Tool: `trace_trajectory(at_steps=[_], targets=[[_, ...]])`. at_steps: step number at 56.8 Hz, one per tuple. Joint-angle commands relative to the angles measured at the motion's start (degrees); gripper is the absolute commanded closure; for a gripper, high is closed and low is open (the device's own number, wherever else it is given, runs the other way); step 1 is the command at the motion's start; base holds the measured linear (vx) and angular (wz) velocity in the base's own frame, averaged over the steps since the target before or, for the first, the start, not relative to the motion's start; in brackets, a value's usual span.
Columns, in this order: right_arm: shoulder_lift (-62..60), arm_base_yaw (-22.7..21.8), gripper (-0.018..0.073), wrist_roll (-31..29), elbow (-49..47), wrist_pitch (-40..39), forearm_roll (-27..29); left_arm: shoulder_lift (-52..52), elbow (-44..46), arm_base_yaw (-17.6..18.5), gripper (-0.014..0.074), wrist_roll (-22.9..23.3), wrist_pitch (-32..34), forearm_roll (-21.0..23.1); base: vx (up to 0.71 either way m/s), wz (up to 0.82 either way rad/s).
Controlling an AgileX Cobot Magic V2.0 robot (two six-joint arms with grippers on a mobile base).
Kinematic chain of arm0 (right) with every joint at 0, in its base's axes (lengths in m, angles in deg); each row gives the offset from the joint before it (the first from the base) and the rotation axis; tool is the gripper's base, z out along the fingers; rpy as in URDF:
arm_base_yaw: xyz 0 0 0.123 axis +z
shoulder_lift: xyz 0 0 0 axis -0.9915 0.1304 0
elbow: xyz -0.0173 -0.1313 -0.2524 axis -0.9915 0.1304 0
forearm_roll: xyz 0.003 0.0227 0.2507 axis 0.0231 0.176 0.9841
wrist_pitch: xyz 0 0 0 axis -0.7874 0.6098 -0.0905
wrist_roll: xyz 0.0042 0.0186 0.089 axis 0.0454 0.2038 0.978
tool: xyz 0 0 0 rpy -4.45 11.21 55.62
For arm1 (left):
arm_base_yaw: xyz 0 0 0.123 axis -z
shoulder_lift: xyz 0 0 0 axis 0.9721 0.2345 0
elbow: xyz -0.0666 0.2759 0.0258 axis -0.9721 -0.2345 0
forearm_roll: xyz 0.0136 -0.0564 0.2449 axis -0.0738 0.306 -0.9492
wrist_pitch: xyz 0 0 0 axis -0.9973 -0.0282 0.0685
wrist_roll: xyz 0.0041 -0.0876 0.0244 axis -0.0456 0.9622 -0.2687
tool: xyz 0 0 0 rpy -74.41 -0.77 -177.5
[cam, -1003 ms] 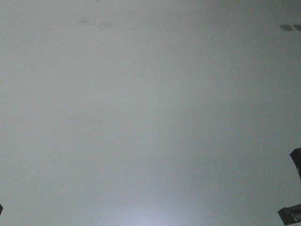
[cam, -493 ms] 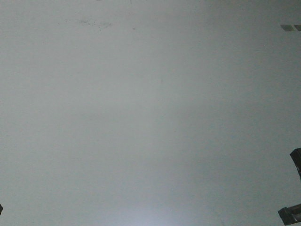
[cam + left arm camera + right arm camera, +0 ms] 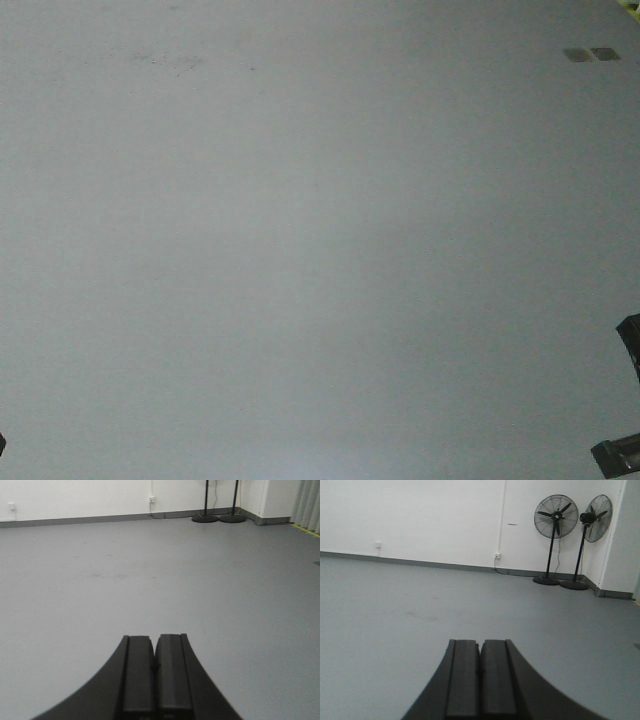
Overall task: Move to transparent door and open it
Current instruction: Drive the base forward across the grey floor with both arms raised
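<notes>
Meeting on nothing, the jaws of the left gripper (image 3: 155,645) and right gripper (image 3: 480,647) faced bare floor (image 3: 150,570), a wall (image 3: 420,515) and two fans (image 3: 556,515); the transparent door appeared nowhere, so the step seemed the approach drive, next needing a turn to find it.

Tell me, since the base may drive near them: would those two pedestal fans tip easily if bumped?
Probably top-heavy: each pedestal fan carries a wide caged head high on a thin pole, so a high push could tip it. The round flat bases look weighty, so a low nudge might just slide it on the smooth grey floor.
</notes>
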Motion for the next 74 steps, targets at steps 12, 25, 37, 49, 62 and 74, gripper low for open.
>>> trace_trajectory(at_steps=[12,25,37,49,62,74], targets=[[-0.3,-0.2,0.0561,-0.5,0.2,-4.6,0.0,-0.8,-0.6,0.4,0.0594,0.4,4.5,0.2,0.24,-0.29],[-0.3,-0.2,0.0561,-0.5,0.2,-4.6,0.0,-0.8,-0.6,0.4,0.0594,0.4,4.5,0.2,0.30,-0.14],[-0.3,-0.2,0.0561,-0.5,0.2,-4.6,0.0,-0.8,-0.6,0.4,0.0594,0.4,4.5,0.2,0.31,0.07],[-0.3,-0.2,0.0561,-0.5,0.2,-4.6,0.0,-0.8,-0.6,0.4,0.0594,0.4,4.5,0.2,0.34,0.33],[-0.3,-0.2,0.0561,-0.5,0.2,-4.6,0.0,-0.8,-0.6,0.4,0.0594,0.4,4.5,0.2,0.38,0.50],[-0.3,-0.2,0.0561,-0.5,0.2,-4.6,0.0,-0.8,-0.6,0.4,0.0594,0.4,4.5,0.2,0.42,0.49]])
